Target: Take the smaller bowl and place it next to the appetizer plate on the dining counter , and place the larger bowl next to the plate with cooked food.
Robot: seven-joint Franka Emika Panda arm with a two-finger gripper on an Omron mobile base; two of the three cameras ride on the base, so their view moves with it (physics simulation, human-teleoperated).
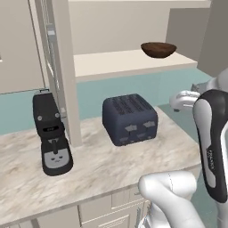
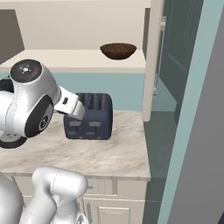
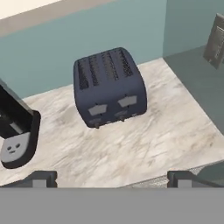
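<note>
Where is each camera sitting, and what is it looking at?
Left base view: behind the arm's left, facing the counter with toaster, coffee machine and the smaller bowl on a shelf; white arm at lower right.
Right base view: behind its right, same counter; arm at lower left.
Hand view: on the hand, looking down at the toaster; open gripper, dark fingers at bottom.
Shared: both base views show toaster and bowl.

A pale marble worktop point(image 1: 102, 171) over white cabinets point(image 2: 114, 205) meets a teal wall point(image 1: 120, 89), with a cream shelf point(image 2: 78, 60) above on the far side.
</note>
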